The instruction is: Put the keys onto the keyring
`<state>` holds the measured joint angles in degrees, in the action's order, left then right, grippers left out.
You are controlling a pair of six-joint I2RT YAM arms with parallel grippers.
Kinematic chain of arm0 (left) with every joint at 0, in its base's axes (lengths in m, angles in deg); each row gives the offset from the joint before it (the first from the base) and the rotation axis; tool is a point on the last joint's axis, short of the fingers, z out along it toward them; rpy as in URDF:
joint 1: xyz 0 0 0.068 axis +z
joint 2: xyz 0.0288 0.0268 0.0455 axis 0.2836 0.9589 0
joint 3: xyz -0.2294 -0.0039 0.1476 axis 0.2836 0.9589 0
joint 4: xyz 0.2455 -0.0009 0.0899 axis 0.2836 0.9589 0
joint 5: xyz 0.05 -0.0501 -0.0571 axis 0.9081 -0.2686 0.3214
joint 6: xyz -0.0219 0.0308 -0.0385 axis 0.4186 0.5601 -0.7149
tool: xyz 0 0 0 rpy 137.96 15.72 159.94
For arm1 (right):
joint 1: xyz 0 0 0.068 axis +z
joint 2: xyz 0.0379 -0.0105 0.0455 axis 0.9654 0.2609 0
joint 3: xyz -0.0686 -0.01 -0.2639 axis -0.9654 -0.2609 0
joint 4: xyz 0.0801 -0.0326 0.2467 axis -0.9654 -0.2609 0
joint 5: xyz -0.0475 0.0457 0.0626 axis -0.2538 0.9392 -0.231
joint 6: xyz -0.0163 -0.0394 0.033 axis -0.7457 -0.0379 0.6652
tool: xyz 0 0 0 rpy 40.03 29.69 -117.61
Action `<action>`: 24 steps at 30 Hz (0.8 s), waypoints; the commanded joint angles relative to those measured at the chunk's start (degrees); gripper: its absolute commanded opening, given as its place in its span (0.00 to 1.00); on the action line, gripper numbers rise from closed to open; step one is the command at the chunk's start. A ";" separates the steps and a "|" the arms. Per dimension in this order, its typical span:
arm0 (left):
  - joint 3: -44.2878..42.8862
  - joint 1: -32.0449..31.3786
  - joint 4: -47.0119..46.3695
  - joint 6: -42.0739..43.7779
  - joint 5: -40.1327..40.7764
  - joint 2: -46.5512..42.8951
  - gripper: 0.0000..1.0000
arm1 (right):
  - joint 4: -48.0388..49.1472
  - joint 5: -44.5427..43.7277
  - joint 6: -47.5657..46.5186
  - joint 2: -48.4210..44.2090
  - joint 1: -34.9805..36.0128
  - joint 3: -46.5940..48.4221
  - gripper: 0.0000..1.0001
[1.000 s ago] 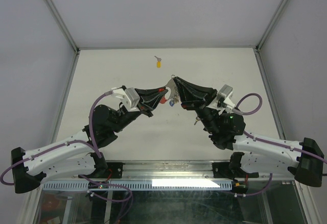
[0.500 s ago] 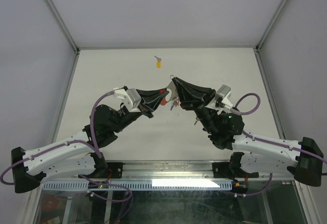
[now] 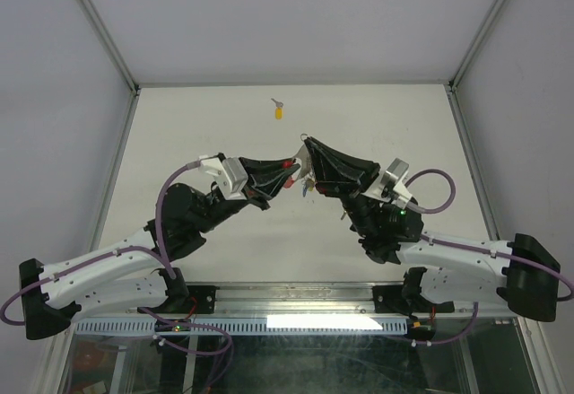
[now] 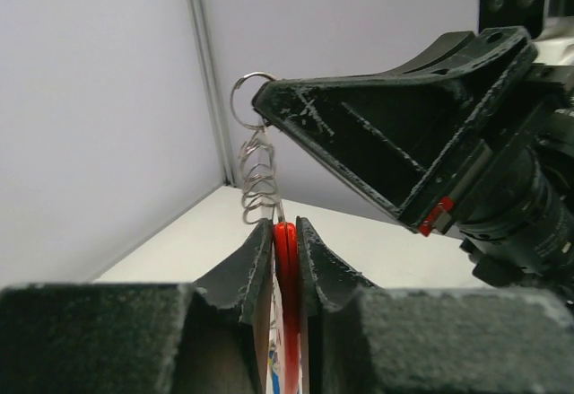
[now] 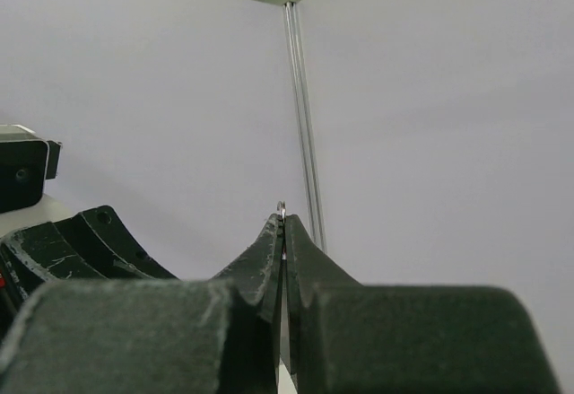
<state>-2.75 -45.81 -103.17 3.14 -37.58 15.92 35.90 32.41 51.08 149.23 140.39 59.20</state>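
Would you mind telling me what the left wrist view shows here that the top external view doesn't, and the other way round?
Only the left wrist view: the keyring link by link, its top loop pinched at the tip of the right gripper, the red head of a key, edge-on, between the fingers of the left gripper. Only the top external view: a yellow-headed key lying alone farther up the table, plus the whole left arm and right arm. Both: the two grippers close together, a spot of red between them.
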 commanded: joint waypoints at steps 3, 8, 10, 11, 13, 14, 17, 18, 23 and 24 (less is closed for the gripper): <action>-3.85 -0.98 -2.43 -0.63 -9.87 -0.35 0.23 | 15.74 1.26 -2.08 4.04 0.14 -1.00 0.00; -4.14 -1.09 -1.21 -0.99 -9.63 -2.58 0.34 | 18.78 2.92 -2.98 4.39 -0.21 -1.59 0.00; -4.26 -1.09 -0.71 -1.32 -9.19 -3.89 0.36 | 18.91 3.93 -3.02 4.00 -0.37 -1.98 0.00; -4.32 -1.09 -0.31 -1.41 -9.06 -4.55 0.37 | 18.87 4.63 -3.02 3.76 -0.53 -2.28 0.00; -4.60 -1.09 0.97 -1.59 -8.76 -5.76 0.37 | 18.43 6.64 -3.03 2.91 -0.94 -2.99 0.00; -4.78 -1.09 1.58 -1.63 -8.67 -6.38 0.38 | 17.76 8.32 -3.02 2.39 -1.18 -3.58 0.00; -4.69 -1.09 3.07 -1.81 -8.47 -8.20 0.38 | 15.24 12.37 -2.67 0.32 -1.91 -4.69 0.00; -4.48 -1.09 3.28 -1.82 -8.46 -8.72 0.38 | 14.86 13.59 -2.36 -0.23 -2.08 -4.97 0.00; -3.97 -1.09 5.09 -1.18 -9.48 -9.29 0.32 | 12.78 21.86 0.16 -2.42 -3.05 -5.19 0.00; -4.18 -1.09 5.75 -0.82 -10.60 -9.05 0.31 | 11.96 23.55 0.63 -2.78 -3.15 -5.02 0.00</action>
<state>-5.35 -46.22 -99.74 2.20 -45.76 6.43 46.31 47.03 50.14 148.95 137.77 53.24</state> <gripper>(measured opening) 0.332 0.006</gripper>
